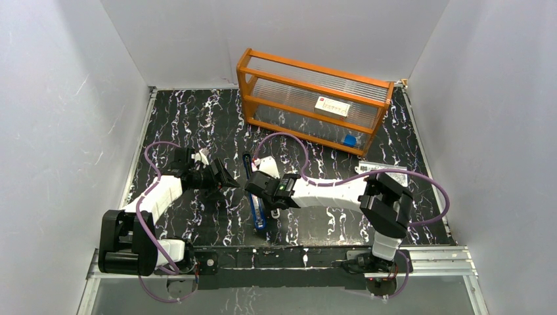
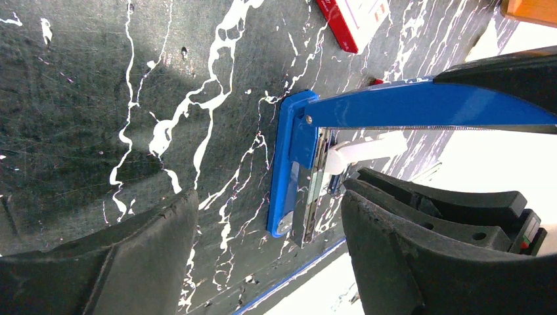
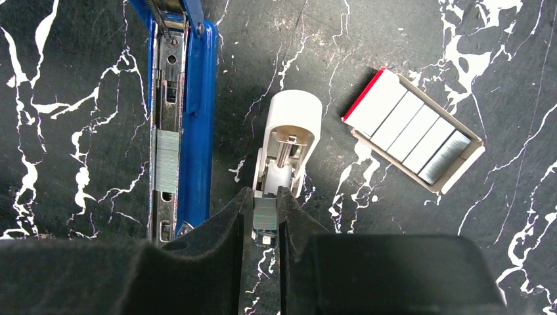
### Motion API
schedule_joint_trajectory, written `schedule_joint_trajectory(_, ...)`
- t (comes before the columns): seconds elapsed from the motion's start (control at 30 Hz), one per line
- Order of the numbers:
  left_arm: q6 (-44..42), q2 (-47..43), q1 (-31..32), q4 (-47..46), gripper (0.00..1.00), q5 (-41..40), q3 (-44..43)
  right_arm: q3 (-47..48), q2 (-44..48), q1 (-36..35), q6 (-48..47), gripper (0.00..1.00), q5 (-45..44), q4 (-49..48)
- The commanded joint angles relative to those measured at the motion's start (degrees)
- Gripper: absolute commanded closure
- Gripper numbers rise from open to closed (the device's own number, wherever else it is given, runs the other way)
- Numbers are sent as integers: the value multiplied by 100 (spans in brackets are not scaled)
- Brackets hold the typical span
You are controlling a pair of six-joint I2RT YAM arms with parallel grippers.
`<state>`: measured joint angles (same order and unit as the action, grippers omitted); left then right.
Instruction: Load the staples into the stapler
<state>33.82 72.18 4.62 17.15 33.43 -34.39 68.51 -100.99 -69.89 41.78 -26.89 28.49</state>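
Observation:
The blue stapler (image 3: 197,125) lies open on the black marbled table, its metal channel (image 3: 164,85) bared with a block of staples (image 3: 167,161) lying in it. My right gripper (image 3: 265,200) is shut on another short block of staples (image 3: 265,215), right at the near end of a small white rounded object (image 3: 292,121). The open staple box (image 3: 412,131) with several strips lies to the right. In the left wrist view my left gripper (image 2: 266,200) stands open, apart from the stapler's hinge end (image 2: 286,177), with the blue lid (image 2: 427,105) raised. From above, the left gripper (image 1: 222,180) is left of the stapler and the right gripper (image 1: 261,187) partly covers it.
An orange rack (image 1: 309,65) stands at the back with a white-and-red box (image 1: 332,106) and a blue item (image 1: 349,140) inside. A printed label (image 1: 387,168) lies on the table at the right. White walls close in both sides.

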Motion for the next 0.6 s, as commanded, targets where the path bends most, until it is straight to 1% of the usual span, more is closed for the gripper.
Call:
schedule_joint_trajectory(0.0, -82, -46, 12, 87, 24, 11, -108, 245, -33, -16, 94, 74, -202, -33)
schedule_joint_trajectory(0.57, -69, -46, 12, 68, 24, 14, -94, 145, -2, -16, 190, 74, -305, -28)
